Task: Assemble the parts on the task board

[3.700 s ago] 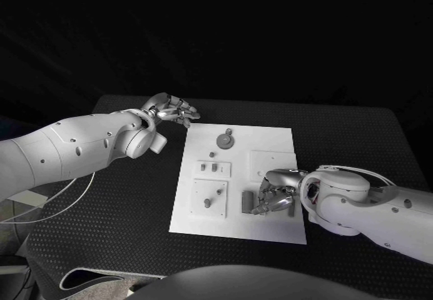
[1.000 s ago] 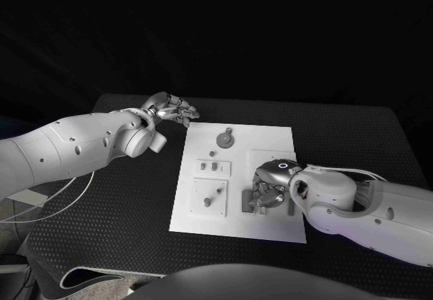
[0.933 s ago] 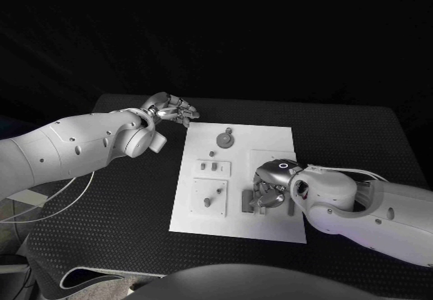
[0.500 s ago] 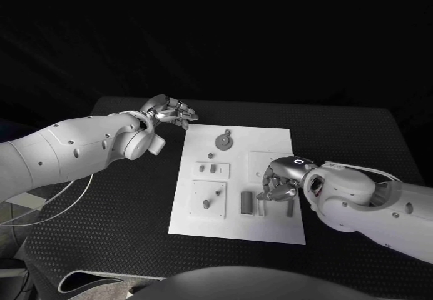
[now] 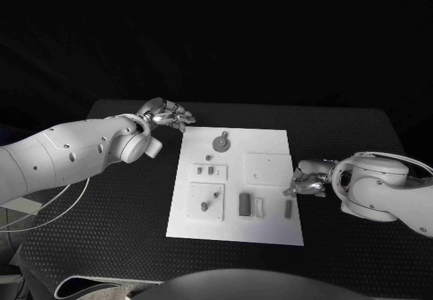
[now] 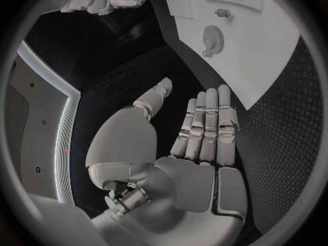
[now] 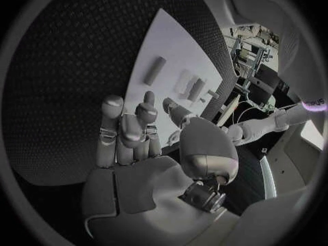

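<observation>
Left hand (image 5: pixel 167 115): you've got it off the task board's (image 5: pixel 271 232) far left corner, fingers straight, holding nothing.
Right hand (image 5: pixel 310 181): beside the board's right edge, fingers loose, empty.
Parts (image 5: pixel 244 204): lying on the board.
Writing: none readable.

Task board (image 5: pixel 271 225) top unobstructed; left hand (image 5: pixel 166 114) off far corner, right hand (image 5: pixel 310 182) at near-right edge.
</observation>
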Available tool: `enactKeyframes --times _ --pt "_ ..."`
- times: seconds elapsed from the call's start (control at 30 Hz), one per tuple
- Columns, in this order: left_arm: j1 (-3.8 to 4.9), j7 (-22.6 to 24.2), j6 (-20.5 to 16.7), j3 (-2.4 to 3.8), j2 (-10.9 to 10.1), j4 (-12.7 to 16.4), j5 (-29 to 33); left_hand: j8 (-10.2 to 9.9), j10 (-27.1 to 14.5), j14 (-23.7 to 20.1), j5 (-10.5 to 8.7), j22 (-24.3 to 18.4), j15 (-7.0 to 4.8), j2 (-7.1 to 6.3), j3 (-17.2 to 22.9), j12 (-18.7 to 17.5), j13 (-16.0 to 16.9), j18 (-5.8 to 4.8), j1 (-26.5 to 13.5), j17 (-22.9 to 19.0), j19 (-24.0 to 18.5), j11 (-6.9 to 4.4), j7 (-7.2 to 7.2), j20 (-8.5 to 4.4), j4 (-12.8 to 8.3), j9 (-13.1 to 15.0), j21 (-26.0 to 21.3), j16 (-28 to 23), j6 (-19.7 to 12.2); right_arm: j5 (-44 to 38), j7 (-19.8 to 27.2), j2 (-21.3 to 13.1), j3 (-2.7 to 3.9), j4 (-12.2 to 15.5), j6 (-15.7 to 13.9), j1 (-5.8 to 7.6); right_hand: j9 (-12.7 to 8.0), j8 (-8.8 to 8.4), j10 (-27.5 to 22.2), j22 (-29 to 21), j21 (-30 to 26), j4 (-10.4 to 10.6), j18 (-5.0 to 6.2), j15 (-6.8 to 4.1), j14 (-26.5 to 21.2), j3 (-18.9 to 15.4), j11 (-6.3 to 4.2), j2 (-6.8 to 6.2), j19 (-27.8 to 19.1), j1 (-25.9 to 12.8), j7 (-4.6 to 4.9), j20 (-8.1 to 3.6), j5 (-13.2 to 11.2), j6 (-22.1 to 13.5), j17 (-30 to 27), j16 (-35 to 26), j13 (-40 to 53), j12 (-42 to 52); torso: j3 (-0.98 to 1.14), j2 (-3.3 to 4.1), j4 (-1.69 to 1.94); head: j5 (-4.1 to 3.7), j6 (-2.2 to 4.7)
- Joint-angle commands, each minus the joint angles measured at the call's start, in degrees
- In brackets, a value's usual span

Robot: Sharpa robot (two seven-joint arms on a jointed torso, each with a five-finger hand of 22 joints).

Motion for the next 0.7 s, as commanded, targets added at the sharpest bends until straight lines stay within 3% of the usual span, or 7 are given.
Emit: enactKeyframes --times 0.03,0.3,0.6,0.7 --pt "0.04 0.0 1.3 0.0 0.1 0.1 0.1 0.4 0.2 0.6 -0.36 0.1 -0.03 -0.07 0.0 0.1 0.1 1.1 -0.5 0.1 0.0 -0.2 0.02 0.02 0.5 0.1 -0.2 -0.4 0.5 3.5 -1.9 -1.1 -0.21 -0.1 4.8 -0.05 0.0 0.16 -0.2 1.2 0.4 -0.4 0.37 0.25 -0.2 -0.3 -0.13 0.28 -0.3 -0.5 1.17 0.12 -0.2 -0.5 0.1 0.3 0.1 0.3 0.15 0.03 -0.03 -0.16 0.04" --pt "0.04 -0.3 2.0 -0.05 0.1 0.1 -0.3 0.4 0.1 0.6 -0.76 0.1 -0.04 -0.16 -0.1 0.1 0.1 1.11 -0.9 0.2 0.0 -0.21 0.0 0.0 0.8 0.1 -0.2 -0.4 0.5 6.2 -2.2 -1.5 -1.15 -0.2 3.6 -0.14 0.1 0.61 1.4 1.2 0.9 -0.1 0.37 -0.03 1.0 -0.8 -0.51 -1.62 0.1 -3.0 0.75 0.04 -0.2 0.9 2.7 1.4 1.3 2.9 0.13 0.04 -0.07 -0.45 0.23" --pt "0.04 -0.2 1.9 -0.05 0.3 0.1 -0.3 0.4 0.2 0.6 -0.97 0.1 -0.04 -0.17 -0.2 0.1 0.1 1.12 -1.2 0.3 0.0 -0.21 -0.02 0.0 1.0 0.1 -0.2 -0.5 0.5 6.9 -2.2 0.6 -1.28 -1.2 2.6 -0.8 0.2 1.21 4.2 1.1 1.3 0.8 0.37 -0.45 1.3 -0.5 -1.04 -2.84 0.3 -5.7 0.19 -0.12 -0.2 2.4 3.7 2.0 4.7 9.0 0.06 0.05 0.12 -1.22 0.3" --pt "0.04 -0.2 2.0 -0.05 0.3 0.1 -0.3 0.4 0.2 0.6 -0.98 0.1 -0.04 -0.15 -0.2 0.1 0.1 1.13 -1.3 0.3 0.0 -0.21 -0.03 -0.01 1.1 0.1 -0.2 -0.5 0.5 6.5 -2.3 1.5 -1.35 -2.3 2.6 -1.6 0.2 1.26 4.4 1.1 1.3 0.9 0.37 -0.54 1.3 -0.4 -1.13 -3.2 0.3 -6.1 0.1 -0.16 -0.2 2.6 3.8 2.1 5.2 9.6 0.05 0.05 0.16 -1.25 0.17"
